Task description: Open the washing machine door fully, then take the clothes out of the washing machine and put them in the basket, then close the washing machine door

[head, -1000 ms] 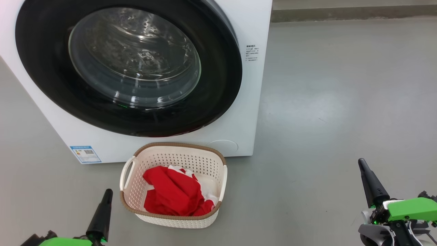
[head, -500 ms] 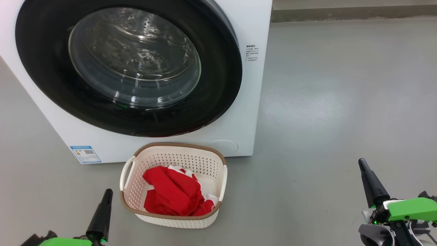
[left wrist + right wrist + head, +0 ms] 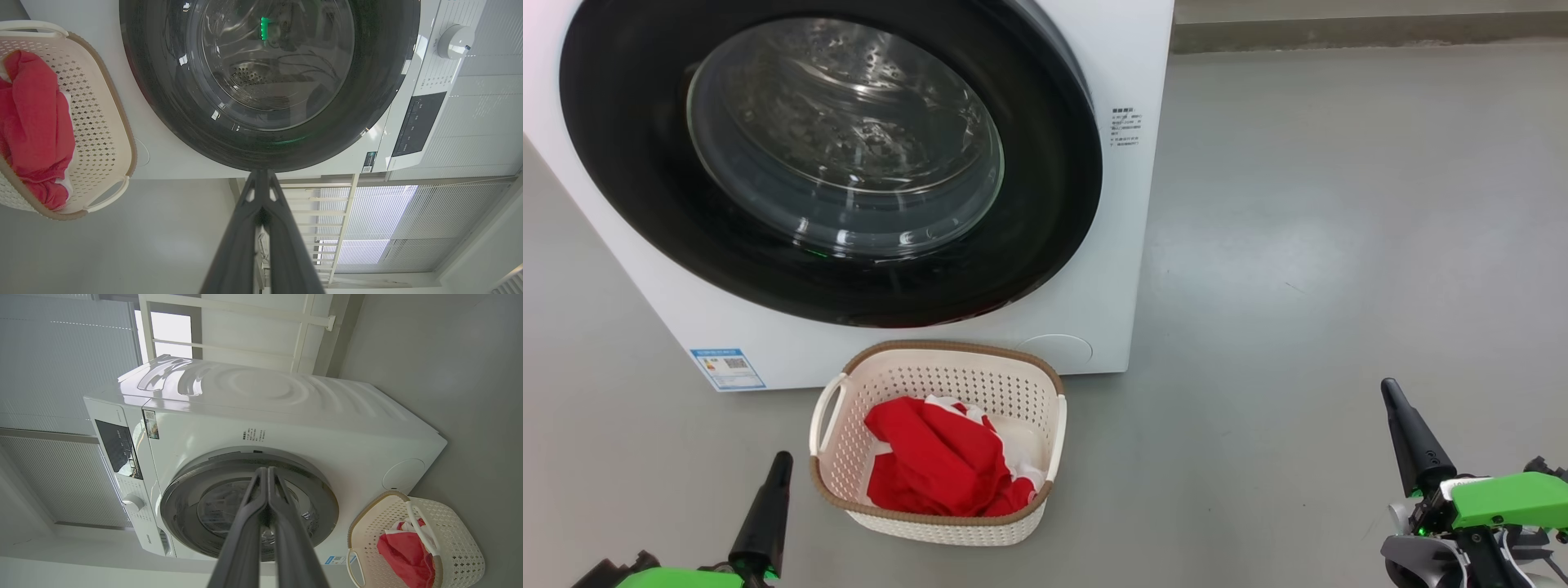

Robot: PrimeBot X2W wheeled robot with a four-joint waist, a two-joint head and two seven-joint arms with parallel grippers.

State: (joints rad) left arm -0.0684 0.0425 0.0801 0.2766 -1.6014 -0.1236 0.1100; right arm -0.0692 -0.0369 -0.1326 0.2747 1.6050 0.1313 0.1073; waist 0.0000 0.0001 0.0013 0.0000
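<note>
The white washing machine [image 3: 1103, 269] stands ahead with its black-rimmed round door [image 3: 1045, 188] lying flat against the front, glass window at its centre. In front of it on the floor sits the cream perforated basket [image 3: 947, 359] with the red and white clothes [image 3: 935, 465] inside. My left gripper [image 3: 783, 459] is shut and empty at the lower left, just left of the basket. Far off to the right, my right gripper [image 3: 1388, 386] hangs shut with nothing in it. The door [image 3: 384, 81], basket [image 3: 118, 134] and clothes [image 3: 36, 122] also show in the left wrist view.
Grey floor [image 3: 1323, 269] stretches open to the right of the machine, ending at a low wall base [image 3: 1364, 33]. A control panel and knob [image 3: 453, 41] sit on the machine's upper front. Window blinds [image 3: 61, 355] stand behind the machine.
</note>
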